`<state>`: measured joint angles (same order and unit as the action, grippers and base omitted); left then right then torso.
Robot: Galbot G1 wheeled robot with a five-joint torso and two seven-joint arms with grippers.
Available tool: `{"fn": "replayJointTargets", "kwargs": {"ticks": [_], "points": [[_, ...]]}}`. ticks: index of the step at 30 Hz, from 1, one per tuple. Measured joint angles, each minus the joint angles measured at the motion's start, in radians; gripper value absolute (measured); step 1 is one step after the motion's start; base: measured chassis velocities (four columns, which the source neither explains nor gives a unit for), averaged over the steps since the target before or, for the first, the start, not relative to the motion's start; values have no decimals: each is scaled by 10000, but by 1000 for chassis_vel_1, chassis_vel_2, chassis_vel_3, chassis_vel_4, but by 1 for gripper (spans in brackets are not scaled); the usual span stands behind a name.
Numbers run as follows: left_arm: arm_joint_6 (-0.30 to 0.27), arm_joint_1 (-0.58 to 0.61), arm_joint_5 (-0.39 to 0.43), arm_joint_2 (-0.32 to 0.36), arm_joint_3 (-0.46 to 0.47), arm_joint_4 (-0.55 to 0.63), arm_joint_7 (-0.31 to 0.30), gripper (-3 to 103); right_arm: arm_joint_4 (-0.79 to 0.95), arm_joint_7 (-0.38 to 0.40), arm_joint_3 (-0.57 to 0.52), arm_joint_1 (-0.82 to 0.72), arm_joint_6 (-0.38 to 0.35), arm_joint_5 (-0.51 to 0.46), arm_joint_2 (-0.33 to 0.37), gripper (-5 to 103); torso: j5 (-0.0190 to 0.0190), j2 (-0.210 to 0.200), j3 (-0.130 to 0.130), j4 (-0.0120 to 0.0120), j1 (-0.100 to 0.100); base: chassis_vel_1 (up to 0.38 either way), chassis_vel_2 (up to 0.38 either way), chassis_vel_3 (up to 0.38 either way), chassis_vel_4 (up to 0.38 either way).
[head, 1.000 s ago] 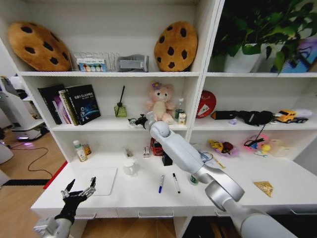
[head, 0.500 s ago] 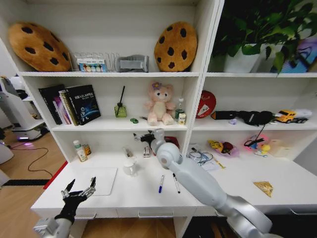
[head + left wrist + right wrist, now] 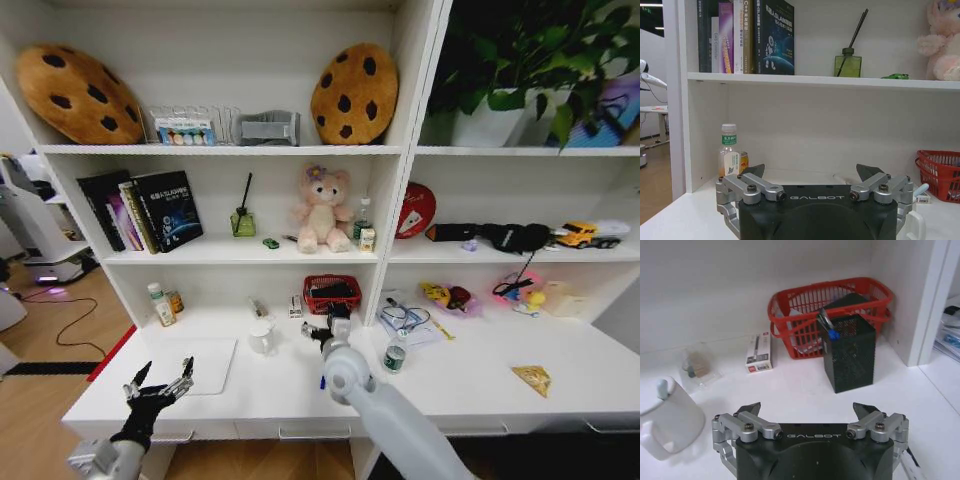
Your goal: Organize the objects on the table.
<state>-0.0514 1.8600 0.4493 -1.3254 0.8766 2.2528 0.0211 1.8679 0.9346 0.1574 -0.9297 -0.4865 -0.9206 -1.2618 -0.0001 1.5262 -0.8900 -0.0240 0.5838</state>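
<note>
White tabletop (image 3: pixel 250 395): right end effector (image 3: pixel 325 328) hovers spread and empty mid-tabletop above the blue pen (image 3: pixel 324 381), mug (image 3: pixel 262 338) just beside. Descend crooked and it nudges both. Left end effector (image 3: pixel 160 388) spread, front-left corner.

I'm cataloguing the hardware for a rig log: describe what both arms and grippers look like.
Both grippers share one design: a black body lettered GALBOT in white, silver metal linkages with dark bolts, and dark pointed fingertips. The left gripper and right gripper match. In the head view the right arm has a smooth, rounded, light grey shell.
</note>
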Motion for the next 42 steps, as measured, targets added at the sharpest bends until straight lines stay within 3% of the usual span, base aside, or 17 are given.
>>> {"fn": "replayJointTargets", "kwargs": {"ticks": [4,7,8,24,37,42], "points": [[0,0,0,0,0,0,0,100,-148,-232,-381,-635,242,610,1,102,0,0,0,0,0,0,0,0,0],[0,0,0,0,0,0,0,100,-236,-354,-503,-848,352,824,-23,99,0,0,-1,1,0,0,0,0,0],[0,0,0,0,0,0,0,100,-320,-437,-553,-961,430,941,-60,94,0,0,-1,0,1,0,0,0,0],[0,1,0,0,0,0,0,100,-1000,-514,-436,-895,610,1007,-333,85,0,-2,-2,1,2,0,0,0,0],[0,0,0,0,0,0,0,100,-1510,-302,-344,-634,566,751,-402,65,0,-1,-1,1,2,0,0,0,0],[0,0,0,0,0,0,0,100,-1613,-292,-294,-561,564,764,-428,52,-1,-1,0,0,2,0,0,0,0]]}}
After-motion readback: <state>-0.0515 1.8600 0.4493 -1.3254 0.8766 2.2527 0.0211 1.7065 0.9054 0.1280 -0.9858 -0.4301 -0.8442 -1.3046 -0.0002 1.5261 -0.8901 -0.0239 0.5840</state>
